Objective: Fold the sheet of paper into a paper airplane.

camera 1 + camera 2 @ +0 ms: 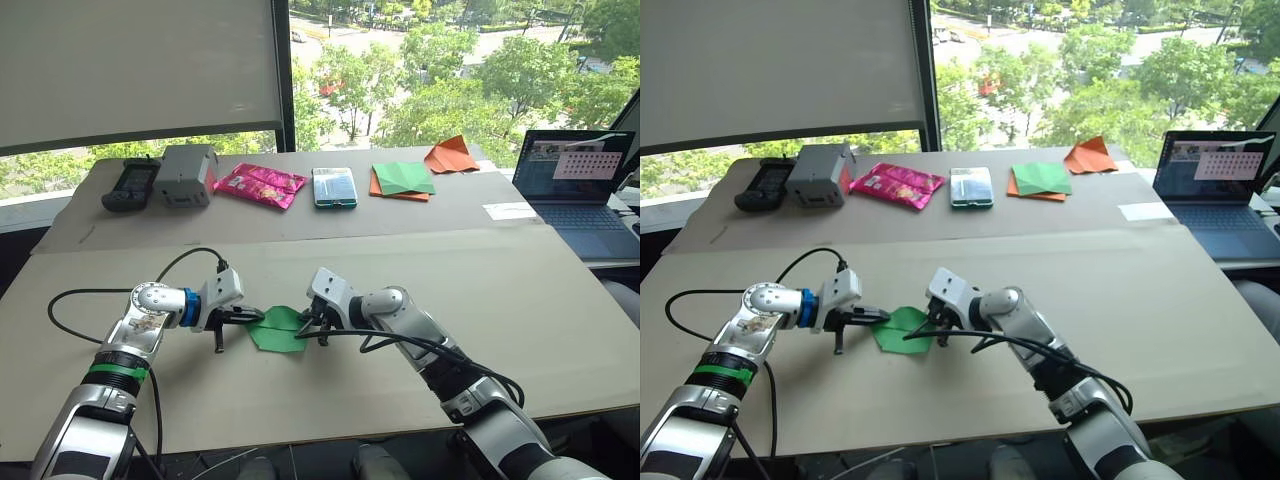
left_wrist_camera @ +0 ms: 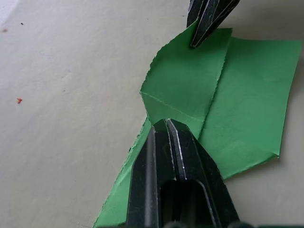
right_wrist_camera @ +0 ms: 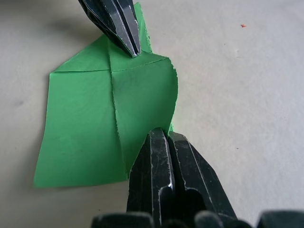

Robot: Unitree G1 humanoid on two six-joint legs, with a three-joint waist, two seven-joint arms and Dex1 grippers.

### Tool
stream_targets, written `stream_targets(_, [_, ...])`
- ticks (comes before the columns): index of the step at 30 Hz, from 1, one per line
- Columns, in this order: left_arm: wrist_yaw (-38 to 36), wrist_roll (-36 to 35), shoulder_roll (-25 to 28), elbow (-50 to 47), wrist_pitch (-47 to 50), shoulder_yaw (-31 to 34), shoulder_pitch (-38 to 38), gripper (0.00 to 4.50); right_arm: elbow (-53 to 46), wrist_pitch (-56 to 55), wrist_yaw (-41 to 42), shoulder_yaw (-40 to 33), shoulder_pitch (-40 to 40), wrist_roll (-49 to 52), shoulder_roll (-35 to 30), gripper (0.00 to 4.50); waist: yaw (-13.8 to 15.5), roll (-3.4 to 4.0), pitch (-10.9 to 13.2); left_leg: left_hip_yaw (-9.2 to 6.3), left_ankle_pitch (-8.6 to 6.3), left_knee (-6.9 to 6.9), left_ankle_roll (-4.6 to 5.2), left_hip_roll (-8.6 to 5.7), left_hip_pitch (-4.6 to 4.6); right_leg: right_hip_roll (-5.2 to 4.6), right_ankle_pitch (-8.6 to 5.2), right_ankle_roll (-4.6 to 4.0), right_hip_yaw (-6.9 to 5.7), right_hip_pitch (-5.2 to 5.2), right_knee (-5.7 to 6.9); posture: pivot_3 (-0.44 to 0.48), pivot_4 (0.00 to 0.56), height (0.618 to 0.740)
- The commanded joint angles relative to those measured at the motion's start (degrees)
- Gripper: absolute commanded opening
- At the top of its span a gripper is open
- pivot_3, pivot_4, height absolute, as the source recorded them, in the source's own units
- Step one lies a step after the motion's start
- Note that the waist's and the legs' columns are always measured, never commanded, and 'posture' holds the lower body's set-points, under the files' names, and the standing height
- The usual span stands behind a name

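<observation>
the sheet of paper [image 1: 277,329] lies pinched between both closed jaws.

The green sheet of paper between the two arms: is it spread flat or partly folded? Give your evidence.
Partly folded. The sheet of paper shows a flap doubled over the layer beneath, its edge running across the middle, with a crease near the left tool.

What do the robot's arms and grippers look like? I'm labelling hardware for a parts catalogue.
Both arms are silver-grey metal with black joints and loose black cables. The left arm carries a green band near the forearm and a blue ring at the wrist. The left gripper and right gripper each have two black tapering fingers.
</observation>
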Motion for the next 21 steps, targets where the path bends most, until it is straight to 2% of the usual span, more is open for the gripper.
stream_targets(1, [1.4,3.4,0.5,1.6,-1.8,-1.6,0.2,0.03,0.8,2.1,-1.4,0.6,-0.2,-1.6,0.1,0.0,0.0,0.02,0.0,0.0,0.0,0.0,0.0,0.0,0.01,0.0,0.0,0.0,0.0,0.0,0.0,0.0,0.15,0.74])
stream_targets(8, [3.5,6.8,0.6,4.7,-5.9,-3.2,0.2,0.03,-2.8,2.7,-2.5,-1.2,0.0,-0.3,0.3,0.0,0.1,0.08,-0.2,0.0,0.0,0.0,0.0,-0.01,0.01,0.0,0.0,0.0,0.0,-0.01,0.0,0.0,0.15,0.74])
stream_targets(14, [3.3,6.4,0.3,4.1,-6.2,-3.2,0.7,0.0,-5.2,1.9,-5.2,-4.0,0.0,0.9,0.7,1.96,0.1,0.1,-0.1,0.0,0.0,0.0,0.0,-0.01,-0.03,0.0,0.0,0.01,0.0,-0.04,0.0,0.0,0.15,0.74])
stream_targets(21, [3.1,6.0,0.5,2.4,-5.4,-3.1,1.3,0.0,-15.7,-5.1,-3.7,-5.9,3.2,3.5,-0.5,1.96,0.1,0.11,-0.1,0.0,0.0,-0.02,0.0,-0.01,-0.06,0.0,-0.02,0.02,0.0,-0.04,-0.02,0.0,0.15,0.74])
